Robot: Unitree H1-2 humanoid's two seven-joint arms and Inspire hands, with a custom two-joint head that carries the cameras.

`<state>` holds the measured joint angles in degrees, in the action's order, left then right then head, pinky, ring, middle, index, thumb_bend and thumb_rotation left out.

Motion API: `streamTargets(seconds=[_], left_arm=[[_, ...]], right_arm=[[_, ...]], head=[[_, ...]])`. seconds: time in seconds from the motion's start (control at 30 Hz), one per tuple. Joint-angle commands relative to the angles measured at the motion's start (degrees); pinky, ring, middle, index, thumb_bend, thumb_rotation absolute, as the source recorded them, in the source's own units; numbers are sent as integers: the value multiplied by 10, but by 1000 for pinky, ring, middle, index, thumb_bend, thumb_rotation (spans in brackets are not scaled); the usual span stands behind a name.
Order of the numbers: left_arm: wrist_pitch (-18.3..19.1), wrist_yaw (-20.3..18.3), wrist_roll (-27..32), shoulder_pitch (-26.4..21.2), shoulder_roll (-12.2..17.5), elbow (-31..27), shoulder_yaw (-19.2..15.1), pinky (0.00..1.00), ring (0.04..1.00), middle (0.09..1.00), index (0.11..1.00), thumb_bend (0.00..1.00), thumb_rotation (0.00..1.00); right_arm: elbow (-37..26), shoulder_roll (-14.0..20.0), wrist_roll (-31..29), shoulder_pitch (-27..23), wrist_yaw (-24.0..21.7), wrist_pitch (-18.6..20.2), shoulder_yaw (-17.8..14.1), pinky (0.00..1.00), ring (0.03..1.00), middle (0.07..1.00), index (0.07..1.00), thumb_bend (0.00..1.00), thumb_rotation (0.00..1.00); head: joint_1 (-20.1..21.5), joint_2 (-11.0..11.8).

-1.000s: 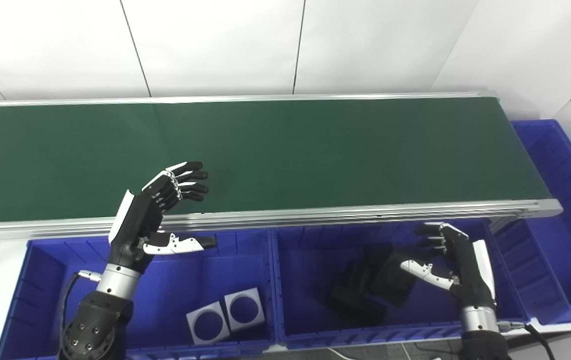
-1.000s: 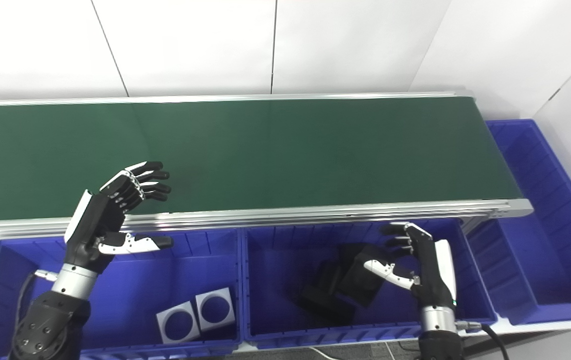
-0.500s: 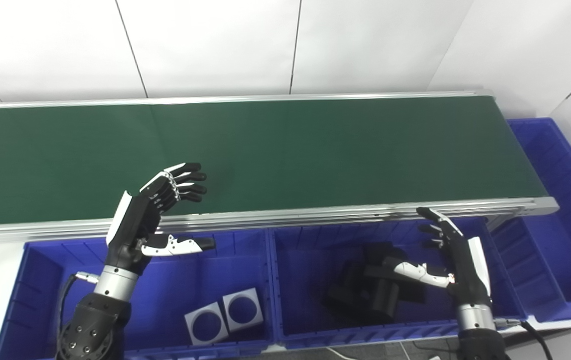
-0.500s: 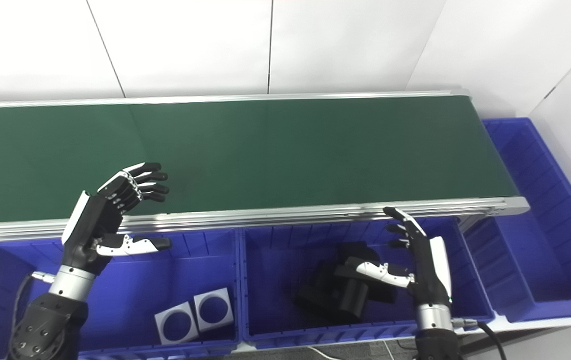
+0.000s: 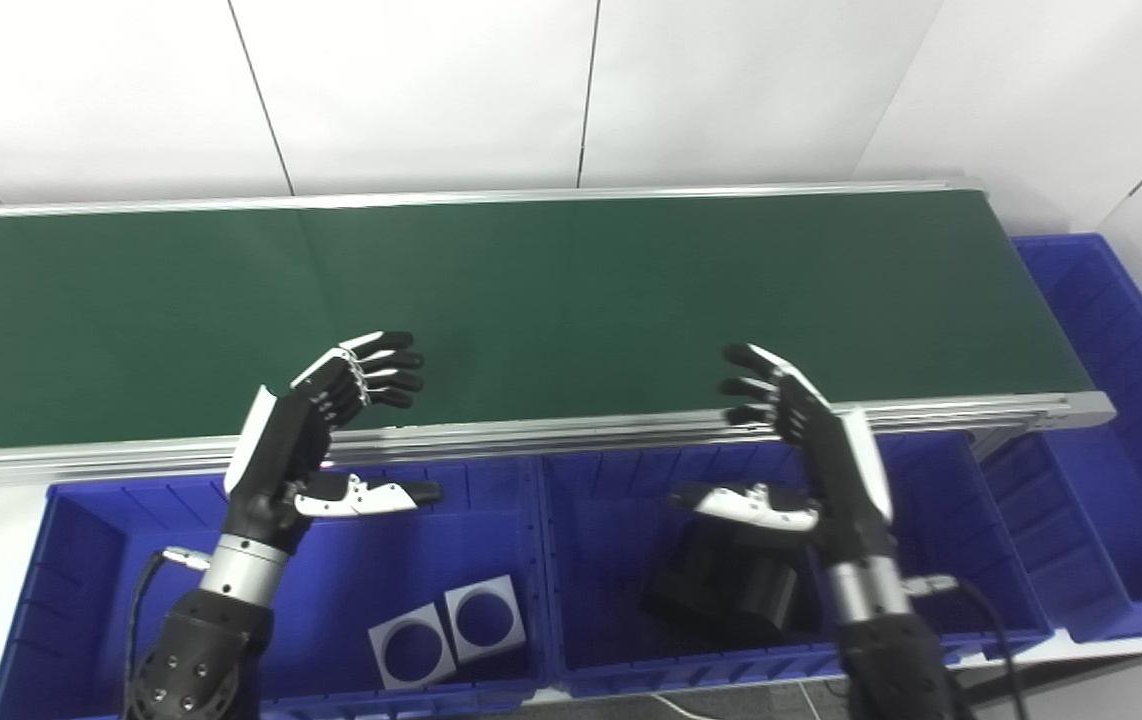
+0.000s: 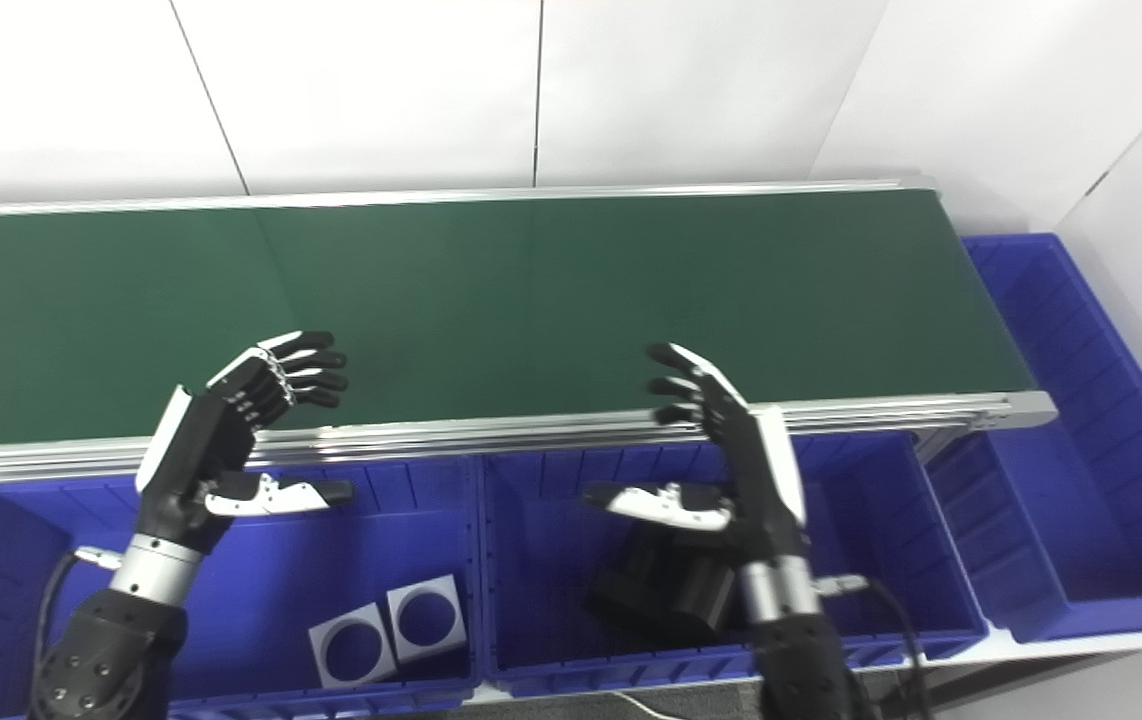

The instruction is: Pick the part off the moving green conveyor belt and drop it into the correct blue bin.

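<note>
Rising from the middle bin (image 5: 941,520), the right hand (image 5: 811,450) now hovers empty at the belt's near rail, fingers spread wide and thumb pointing toward nine o'clock; half a second ago it hung lower inside that bin, just beside the black parts (image 5: 726,585). That suggests the drop is done and the hand is coming back to wait for the next piece. At its nine o'clock the left hand (image 5: 316,440) has barely shifted, also wide open and holding nothing, fingertips over the near edge of the green conveyor belt (image 5: 571,300). No part shows on the belt in either view. The middle bin holds the heap of black parts, the task's thing presumably among them. The left bin (image 5: 91,560) holds two white square parts (image 5: 451,635) with round holes, lying side by side. The far right bin (image 5: 1131,420), at three o'clock past the belt's end, shows nothing inside.
</note>
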<state>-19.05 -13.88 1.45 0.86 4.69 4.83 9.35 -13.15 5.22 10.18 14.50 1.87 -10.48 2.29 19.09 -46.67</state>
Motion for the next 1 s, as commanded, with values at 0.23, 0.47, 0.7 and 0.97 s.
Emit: streamTargets(seconds=[0.23,0.47,0.7,0.97], left_arm=[[-14,11,-25,6,-24,-16,13,629,679,753,764,808,0],[-16,19,-41,18,-33,-25,21,633,674,752,752,807,0],[-16,26,-60,23,-34,-30,24,621,667,738,757,798,0],[-9,30,-72,27,-37,-39,28,630,668,742,754,799,0]], right_arm=[[52,-29,34,-35,4,-65,51,550,655,782,753,974,268],[79,-28,41,-30,6,-79,63,524,654,779,739,997,265],[97,-25,26,-22,4,-95,59,540,668,789,742,965,260],[102,-16,20,-20,4,-104,53,548,668,784,744,961,261]], head=[[-62,16],[-91,31],[-100,31],[-108,29]])
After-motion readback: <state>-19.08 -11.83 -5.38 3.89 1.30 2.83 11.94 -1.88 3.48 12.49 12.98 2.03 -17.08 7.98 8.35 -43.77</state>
